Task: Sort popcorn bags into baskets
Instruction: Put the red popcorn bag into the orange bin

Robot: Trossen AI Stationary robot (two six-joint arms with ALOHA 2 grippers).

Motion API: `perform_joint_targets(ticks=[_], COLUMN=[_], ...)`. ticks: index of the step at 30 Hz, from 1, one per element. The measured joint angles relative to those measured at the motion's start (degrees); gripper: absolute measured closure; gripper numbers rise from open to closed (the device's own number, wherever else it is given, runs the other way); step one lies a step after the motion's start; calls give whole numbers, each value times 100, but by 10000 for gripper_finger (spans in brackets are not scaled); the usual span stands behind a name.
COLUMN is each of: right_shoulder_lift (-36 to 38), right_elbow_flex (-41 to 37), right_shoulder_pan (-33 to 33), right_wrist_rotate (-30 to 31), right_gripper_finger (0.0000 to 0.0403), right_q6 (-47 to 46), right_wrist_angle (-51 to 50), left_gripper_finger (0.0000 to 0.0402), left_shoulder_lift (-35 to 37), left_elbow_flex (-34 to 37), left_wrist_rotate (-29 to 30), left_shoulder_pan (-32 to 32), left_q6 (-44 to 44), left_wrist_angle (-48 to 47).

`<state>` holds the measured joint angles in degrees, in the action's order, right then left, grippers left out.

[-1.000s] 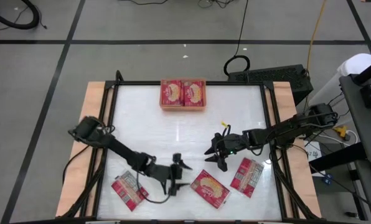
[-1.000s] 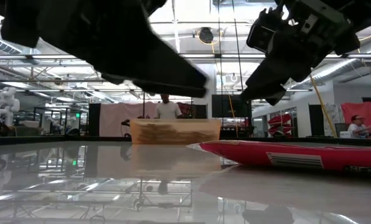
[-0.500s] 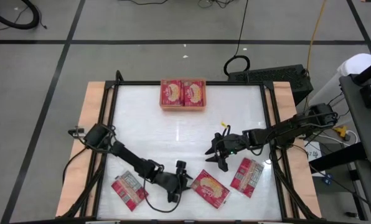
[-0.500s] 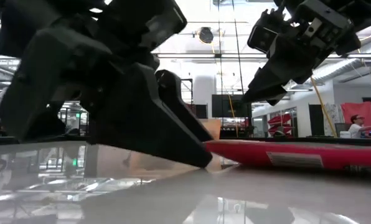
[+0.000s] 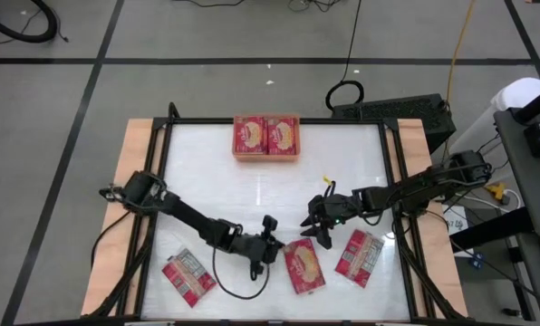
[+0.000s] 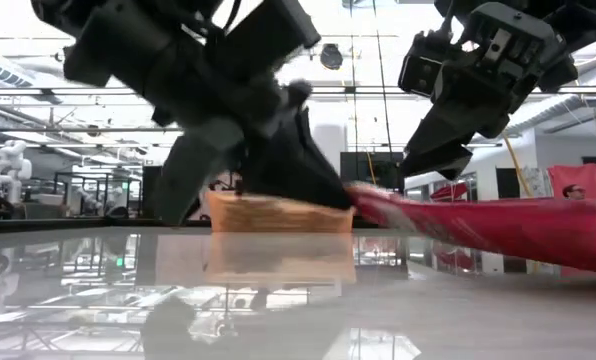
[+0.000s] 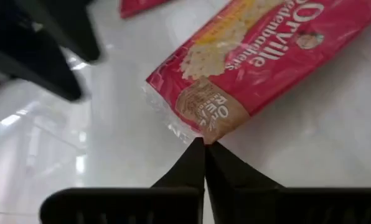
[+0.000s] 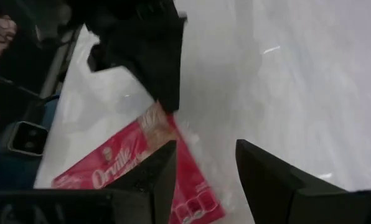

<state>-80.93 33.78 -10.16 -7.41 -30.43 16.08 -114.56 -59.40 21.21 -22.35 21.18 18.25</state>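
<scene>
We count two popcorn bags (image 5: pixel 266 135) lying side by side in the orange basket (image 5: pixel 266 158) at the table's far edge. That part looks done. Three bags are left on the near side: one at near left (image 5: pixel 188 276), one in the middle (image 5: pixel 304 268), and one at near right (image 5: pixel 359 256).

The left gripper (image 5: pixel 272 246) sits at the middle bag's corner. In the left wrist view its fingers are pinched together on the clear sealed edge of that bag (image 7: pixel 254 68), and the low view shows that end of the bag tipped up off the table.

The right gripper (image 5: pixel 319 228) hangs just beyond the same bag with its fingers parted, and it grips nothing.

We judge the task less than half finished, with this bag next for the basket.
</scene>
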Motion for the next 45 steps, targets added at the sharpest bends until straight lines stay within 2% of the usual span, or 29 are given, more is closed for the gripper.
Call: perform_joint_targets(ticks=[5,13,16,20,24,27,36,38,40,42,45], right_shoulder_lift=[0,0,0,2,1,0,0,1,0,0,0], right_elbow_flex=[0,0,-14,-209,-482,-616,-739,-739,-721,-663,-512], right_shoulder_pan=[189,378,358,276,254,267,386,512,705,923,1256], right_wrist_rotate=[-487,-488,-687,-794,-754,-491,-107,-107,-100,-184,-462], right_gripper_finger=[228,140,118,115,138,171,338,374,391,388,382], right_q6=[-68,269,274,239,-33,-175,-98,-4,93,138,315], right_wrist_angle=[-66,-113,-80,453,1624,2110,2080,2122,2126,2088,1932], left_gripper_finger=[398,400,400,400,400,401,387,373,349,316,256], left_shoulder_lift=[468,1114,1240,1385,1382,1383,1455,1455,1455,1455,1594], left_elbow_flex=[-2,-4,-4,-2,-2,-2,-2,-2,-2,-2,-2], left_wrist_rotate=[212,381,759,1148,1187,1226,1848,2154,2606,3180,4386], left_shoulder_pan=[98,183,186,218,319,389,490,507,507,497,456], left_q6=[798,1371,1415,1585,1675,1753,1646,1552,1512,1418,1014], left_wrist_angle=[-253,-692,-951,-1022,-905,-783,-647,-648,-641,-678,-920])
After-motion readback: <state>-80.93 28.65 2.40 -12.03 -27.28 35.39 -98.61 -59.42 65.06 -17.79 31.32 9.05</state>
